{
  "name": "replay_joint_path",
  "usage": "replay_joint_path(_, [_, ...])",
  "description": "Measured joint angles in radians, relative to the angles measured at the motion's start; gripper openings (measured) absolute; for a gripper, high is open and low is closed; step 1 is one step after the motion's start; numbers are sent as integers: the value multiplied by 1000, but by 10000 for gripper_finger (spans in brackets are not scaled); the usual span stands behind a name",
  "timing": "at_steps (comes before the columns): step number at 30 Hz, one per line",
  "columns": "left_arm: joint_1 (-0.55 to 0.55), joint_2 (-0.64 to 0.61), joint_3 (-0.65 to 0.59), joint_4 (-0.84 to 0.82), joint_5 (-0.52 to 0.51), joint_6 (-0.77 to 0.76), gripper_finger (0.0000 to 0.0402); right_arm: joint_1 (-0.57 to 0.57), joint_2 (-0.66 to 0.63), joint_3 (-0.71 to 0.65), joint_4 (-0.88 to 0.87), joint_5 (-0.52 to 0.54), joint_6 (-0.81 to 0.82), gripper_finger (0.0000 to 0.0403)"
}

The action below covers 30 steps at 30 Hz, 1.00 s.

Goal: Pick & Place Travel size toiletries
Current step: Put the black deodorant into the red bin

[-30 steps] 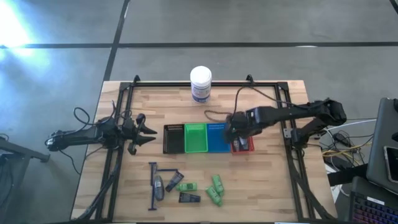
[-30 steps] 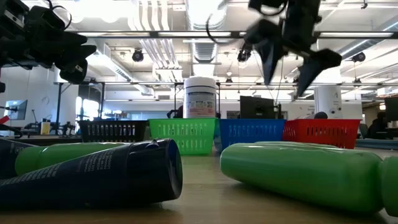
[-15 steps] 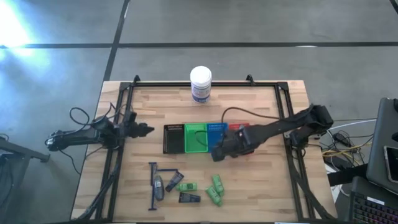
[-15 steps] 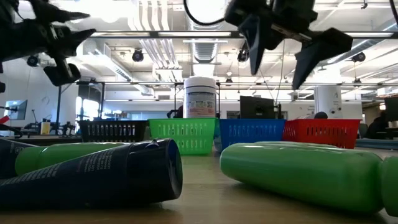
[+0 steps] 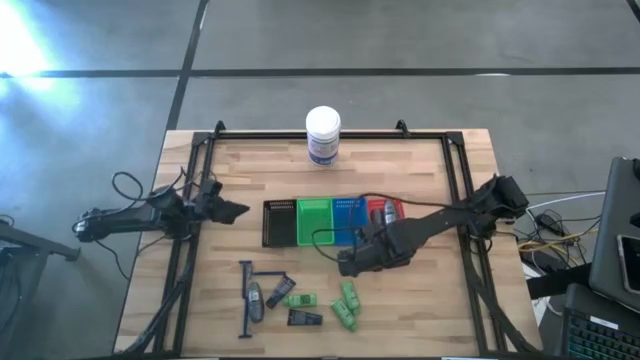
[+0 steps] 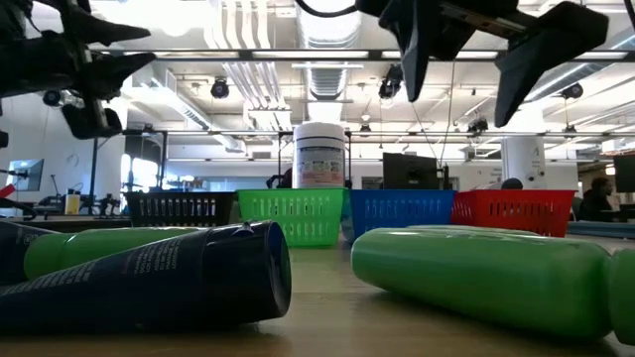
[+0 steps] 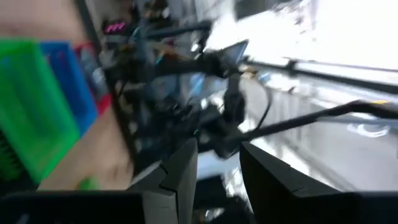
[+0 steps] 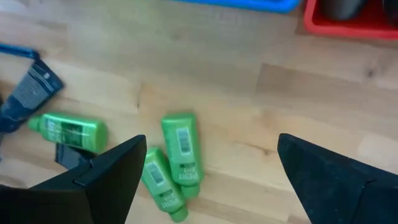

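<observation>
The toiletries lie in a loose group near the table's near edge: thin blue sticks [image 5: 246, 300], a grey tube [image 5: 256, 298], dark packs [image 5: 279, 290] and green packets [image 5: 347, 303]. My right gripper [image 5: 347, 265] hangs open above the table, just on the far side of the green packets [image 8: 181, 155], and touches nothing. In the low view it shows high up [image 6: 471, 55] with its fingers spread. My left gripper [image 5: 235, 210] waits open in the air at the table's left, beside the black tray. A dark item [image 8: 341, 6] lies in the red tray.
Four trays stand in a row mid-table: black [image 5: 279, 223], green [image 5: 314, 222], blue [image 5: 348, 214] and red [image 5: 392, 213]. A white jar [image 5: 323, 135] stands at the far edge. A dark frame runs along the table's sides. Bare wood lies right of the toiletries.
My right gripper has moved from above the red tray toward the near edge, toward the green packets, and has stayed open. My left gripper has turned at the wrist and stayed at the table's left. The toiletries have not moved.
</observation>
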Motion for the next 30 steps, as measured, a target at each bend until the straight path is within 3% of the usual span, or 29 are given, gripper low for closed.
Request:
replay_joint_path(7, [-93, 115, 224, -457, 6, 124, 126, 7, -6, 0, -61, 0, -77, 349])
replay_joint_path(13, [-215, 357, 435, -760, -37, 215, 126, 12, -11, 0, -68, -25, -219, 353])
replay_joint_path(19, [-403, 684, 579, -801, -13, 361, 126, 35, -12, -1, -75, -27, -438, 363])
replay_joint_path(25, [-624, 981, 728, -810, -38, 764, 126, 55, -12, -1, -77, -27, -630, 363])
replay_joint_path(30, [-709, 1183, 852, -852, -41, 1063, 126, 58, -12, -1, -76, -26, -711, 364])
